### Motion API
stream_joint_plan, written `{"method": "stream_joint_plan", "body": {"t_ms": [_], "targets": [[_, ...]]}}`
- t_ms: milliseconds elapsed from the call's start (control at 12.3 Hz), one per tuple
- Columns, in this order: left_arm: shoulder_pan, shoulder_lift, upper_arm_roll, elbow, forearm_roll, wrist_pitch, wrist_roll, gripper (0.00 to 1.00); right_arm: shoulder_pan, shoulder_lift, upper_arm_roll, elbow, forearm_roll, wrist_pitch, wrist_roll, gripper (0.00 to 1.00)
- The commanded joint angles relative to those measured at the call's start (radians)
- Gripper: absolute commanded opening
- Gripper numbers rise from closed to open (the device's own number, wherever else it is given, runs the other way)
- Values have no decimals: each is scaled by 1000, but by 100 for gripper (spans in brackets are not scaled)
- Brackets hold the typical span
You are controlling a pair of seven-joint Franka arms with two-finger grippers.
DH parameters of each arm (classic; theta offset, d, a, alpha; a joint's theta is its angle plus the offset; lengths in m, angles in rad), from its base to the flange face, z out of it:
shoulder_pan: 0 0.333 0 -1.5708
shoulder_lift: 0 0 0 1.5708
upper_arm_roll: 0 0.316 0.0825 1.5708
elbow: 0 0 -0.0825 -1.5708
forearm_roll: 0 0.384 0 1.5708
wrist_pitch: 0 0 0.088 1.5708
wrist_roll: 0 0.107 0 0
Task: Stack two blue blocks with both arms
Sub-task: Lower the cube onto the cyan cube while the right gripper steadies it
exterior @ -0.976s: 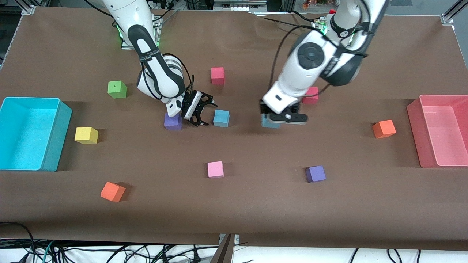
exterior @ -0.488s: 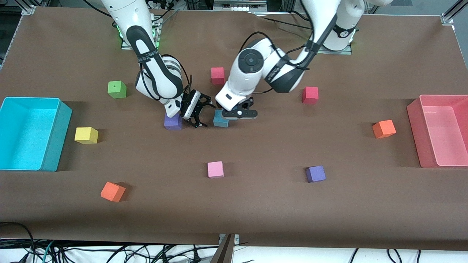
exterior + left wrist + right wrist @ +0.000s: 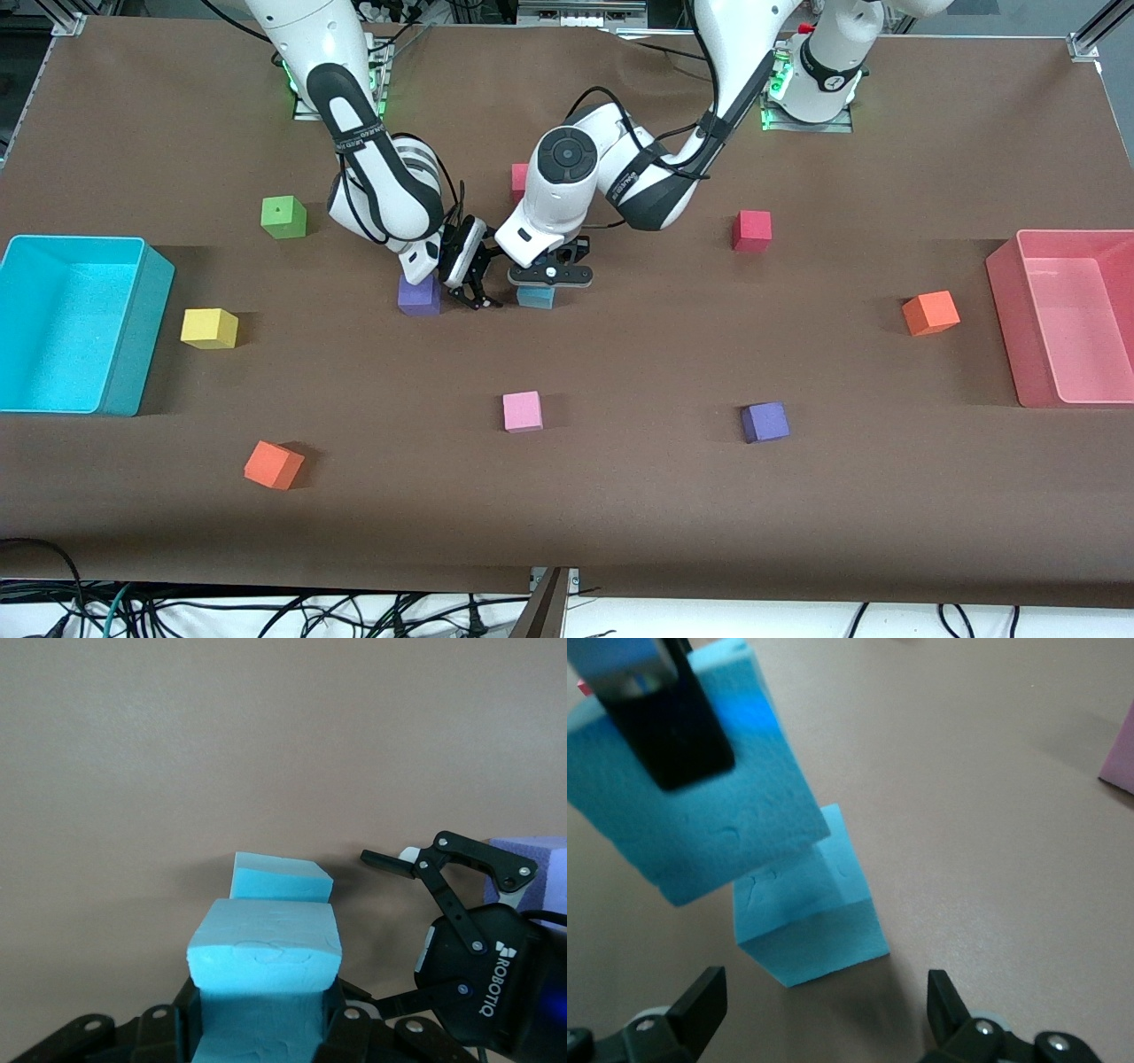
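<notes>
Placing step: left pincer (image 3: 542, 276) grips a blue block (image 3: 266, 950) over the desk block (image 3: 535, 298), apparently offset; align, lower; right pincer (image 3: 472, 282) waits beside, spread wide.

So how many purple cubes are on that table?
2. One purple cube lies beside the right tool; another purple cube lies nearer the camera, toward the left arm's end. None seems hidden.

Left hand (image 3: 542, 276) carries one block (image 3: 266, 943) over the other block (image 3: 535, 298).

left hand (image 3: 549, 275) over blue block (image 3: 535, 298), right hand (image 3: 474, 275) beside
</notes>
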Motion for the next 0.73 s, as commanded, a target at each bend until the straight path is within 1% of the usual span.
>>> {"method": "stream_joint_plan", "body": {"t_ms": [0, 163, 325, 407, 488, 569, 651], "targets": [[-47, 56, 42, 65, 23, -23, -24, 0, 11, 1, -8, 0, 24, 0, -31, 100], [-59, 68, 47, 88, 23, -23, -39, 0, 11, 3, -8, 0, 24, 0, -31, 100], [-67, 75, 47, 91, 23, -23, -58, 0, 11, 3, -8, 0, 24, 0, -31, 100], [-67, 76, 48, 91, 23, -23, -58, 4, 11, 3, -8, 0, 24, 0, -31, 100], [-68, 76, 50, 91, 24, -17, -58, 90, 11, 3, -8, 0, 24, 0, -31, 100], [-70, 78, 54, 91, 43, -14, -58, 100, 11, 3, -10, 0, 24, 0, -31, 100], [-70, 78, 54, 89, 67, -14, -59, 100, 11, 1, -8, 2, 24, 0, -31, 100]]}}
